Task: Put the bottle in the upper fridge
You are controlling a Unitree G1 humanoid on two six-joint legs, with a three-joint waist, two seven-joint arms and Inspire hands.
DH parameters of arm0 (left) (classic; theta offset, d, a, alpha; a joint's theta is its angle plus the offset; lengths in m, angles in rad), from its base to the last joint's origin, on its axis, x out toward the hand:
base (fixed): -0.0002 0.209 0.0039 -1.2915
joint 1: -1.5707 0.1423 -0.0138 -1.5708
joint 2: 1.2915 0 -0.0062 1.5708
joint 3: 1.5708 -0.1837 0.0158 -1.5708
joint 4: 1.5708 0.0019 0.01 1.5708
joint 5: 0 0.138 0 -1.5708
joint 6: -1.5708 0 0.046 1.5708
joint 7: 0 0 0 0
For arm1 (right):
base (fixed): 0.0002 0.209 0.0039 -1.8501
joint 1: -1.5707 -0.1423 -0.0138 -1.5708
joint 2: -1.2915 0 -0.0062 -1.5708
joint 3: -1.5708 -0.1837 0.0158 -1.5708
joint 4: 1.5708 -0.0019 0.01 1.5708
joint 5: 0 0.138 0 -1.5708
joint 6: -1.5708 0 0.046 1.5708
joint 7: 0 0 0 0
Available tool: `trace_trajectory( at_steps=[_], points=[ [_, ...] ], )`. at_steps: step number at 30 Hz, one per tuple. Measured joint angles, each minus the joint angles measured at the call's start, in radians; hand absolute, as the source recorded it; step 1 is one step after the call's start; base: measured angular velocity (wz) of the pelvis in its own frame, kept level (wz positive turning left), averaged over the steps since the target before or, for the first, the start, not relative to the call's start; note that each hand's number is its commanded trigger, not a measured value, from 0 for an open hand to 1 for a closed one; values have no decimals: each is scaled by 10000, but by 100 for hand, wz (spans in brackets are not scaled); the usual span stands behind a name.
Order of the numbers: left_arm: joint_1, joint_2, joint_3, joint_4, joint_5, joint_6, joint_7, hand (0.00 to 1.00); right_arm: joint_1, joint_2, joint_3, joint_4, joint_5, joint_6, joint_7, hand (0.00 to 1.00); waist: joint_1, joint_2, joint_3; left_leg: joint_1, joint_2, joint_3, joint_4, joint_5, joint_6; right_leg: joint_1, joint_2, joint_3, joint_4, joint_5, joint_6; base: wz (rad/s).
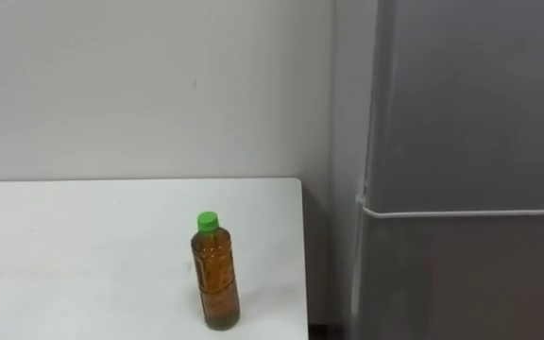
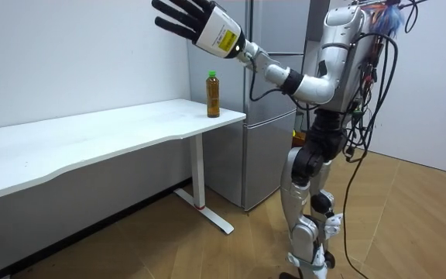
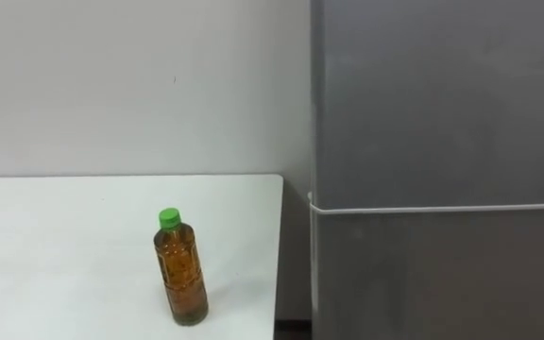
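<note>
The fridge (image 1: 470, 142) is cut off by the eye views' top, right and bottom edges; parts of its two doors, either side of the seam between them, are in frame. Its interior is hidden behind the closed doors. In the room view the robot's raised arm and torso cover part of its front.

The tabletop (image 1: 83, 246) runs out past the eye views' left and bottom edges, and past the room view's left edge.

The bottle (image 1: 215, 279): label print too blurred to make out.

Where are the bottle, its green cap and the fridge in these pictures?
bottle (image 1: 217, 283), left eye view, on its amber body.
green cap (image 1: 207, 223), left eye view, on its side.
fridge (image 3: 442, 94), right eye view, on the upper door.
</note>
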Motion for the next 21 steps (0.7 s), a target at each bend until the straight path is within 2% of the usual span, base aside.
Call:
trace_trajectory(
  at_steps=[4,8,11,15,17,21],
  points=[
    [-526,0,-149,-60,-30,405,-712,0,-135,-15,-41,34,-43,147,221,0,-142,-5,-3,-4,0,3,-1,0,0,-32,9,53,-1,-4,3,-4],
    [-902,0,-294,-69,-78,636,-1152,0,-176,-23,-110,46,-39,257,353,0,-308,-56,-19,-1,-2,35,-2,1,0,-82,15,171,12,-4,3,-8],
    [-1059,-1,-697,-69,-389,880,-1567,0,-238,-22,-79,13,9,423,364,0,-328,-105,-28,-1,0,38,-7,1,0,-81,30,253,23,-3,3,-8],
    [-1231,-3,-1247,-60,-1125,1472,-2268,0,-376,-18,-89,9,-176,635,426,0,-551,-178,-17,-1,1,26,-4,1,0,-64,22,169,56,-2,1,1],
    [-1266,-3,-1403,-56,-1429,1661,-2561,0,-522,-41,-95,22,-341,811,472,0,-631,-176,-16,-5,1,74,-3,0,0,-153,23,204,96,-1,2,-4],
    [-1291,-9,-2076,-56,-1798,2255,-3168,0,-656,-46,-87,-21,-340,1117,481,0,-855,-151,-7,-86,5,177,6,1,1,-222,15,243,178,0,2,-4]
  ],
)
